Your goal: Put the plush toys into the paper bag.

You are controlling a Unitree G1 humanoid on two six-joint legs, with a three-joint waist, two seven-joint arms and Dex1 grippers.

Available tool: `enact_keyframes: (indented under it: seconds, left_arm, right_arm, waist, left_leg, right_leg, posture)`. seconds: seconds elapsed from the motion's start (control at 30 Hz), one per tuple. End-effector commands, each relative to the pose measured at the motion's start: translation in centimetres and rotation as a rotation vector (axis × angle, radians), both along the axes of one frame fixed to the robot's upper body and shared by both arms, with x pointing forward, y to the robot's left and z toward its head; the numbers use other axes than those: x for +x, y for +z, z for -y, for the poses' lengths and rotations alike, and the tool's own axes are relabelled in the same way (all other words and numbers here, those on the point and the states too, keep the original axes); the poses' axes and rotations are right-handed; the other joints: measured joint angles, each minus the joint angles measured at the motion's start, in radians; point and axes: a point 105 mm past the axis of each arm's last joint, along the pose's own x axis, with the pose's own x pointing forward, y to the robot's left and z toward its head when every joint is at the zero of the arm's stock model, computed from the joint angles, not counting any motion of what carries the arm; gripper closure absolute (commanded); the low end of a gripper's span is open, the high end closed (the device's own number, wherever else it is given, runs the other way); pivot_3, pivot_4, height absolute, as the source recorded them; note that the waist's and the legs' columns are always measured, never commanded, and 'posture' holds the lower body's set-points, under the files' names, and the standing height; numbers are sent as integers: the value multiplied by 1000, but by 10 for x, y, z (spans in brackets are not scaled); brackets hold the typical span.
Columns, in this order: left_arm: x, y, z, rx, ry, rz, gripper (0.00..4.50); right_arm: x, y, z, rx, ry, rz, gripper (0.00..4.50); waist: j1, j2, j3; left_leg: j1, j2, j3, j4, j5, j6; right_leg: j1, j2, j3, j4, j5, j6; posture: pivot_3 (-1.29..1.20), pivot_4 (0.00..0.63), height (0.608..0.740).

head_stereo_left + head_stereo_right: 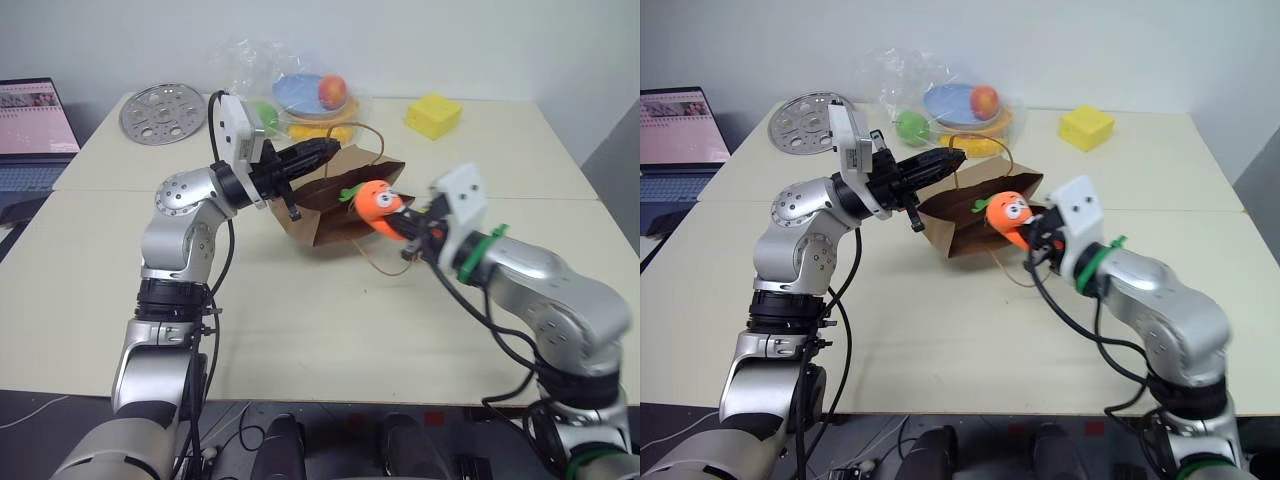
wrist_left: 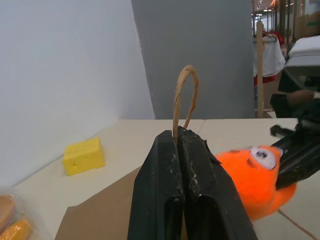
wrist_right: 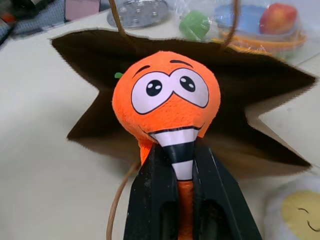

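Bright even light, soft shadows, sharp pics but for the blurred right arm.

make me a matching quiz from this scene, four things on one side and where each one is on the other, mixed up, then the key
1 carrot toy
2 paper bag
3 egg toy
4 yellow block

a far side of table, alone
b handle pinched by left gripper
c clamped in right gripper, at bag's mouth
d on table beside bag

1-c, 2-b, 3-d, 4-a

Head cameras looked down across the pale surface (image 1: pixel 300 330); both wrist cameras sat close, sharing the grinning orange plush carrot (image 3: pixel 167 107).
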Motion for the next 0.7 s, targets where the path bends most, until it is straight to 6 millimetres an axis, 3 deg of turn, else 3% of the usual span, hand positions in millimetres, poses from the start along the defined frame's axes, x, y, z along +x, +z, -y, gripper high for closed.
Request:
enact_keyframes:
  seconds: [0.03,0.3,0.5,0.7]
  left_arm:
    - [-7,12,4,-12,-15,47,4500]
    - [-9,12,10,-37,-24,37,4500]
    - [-10,12,11,-43,-22,32,4500]
    - [-12,10,8,-41,-15,27,4500]
  right_arm:
    - [17,2,-17,-12,-14,22,4496]
    - [46,5,-65,30,1,6,4496]
    - [51,3,-81,57,24,6,4496]
    - [40,2,-68,117,64,22,2444]
  waist:
    - [0,0,0]
    - [-3,0,0]
    - [0,0,0]
    - [1,0,0]
  left_leg:
    - [0,0,0,0,0,0]
    - [0,0,0,-1,0,0]
    - [-1,0,0,-1,0,0]
    - [-1,0,0,-1,0,0]
  right_leg:
    - [0,0,0,0,0,0]
    - [-1,0,0,0,0,0]
    - [-1,0,0,0,0,0]
    - [-1,0,0,0,0,0]
  posture:
    - [0,150,740]
    - [0,150,740]
    - [0,150,740]
    - [0,150,740]
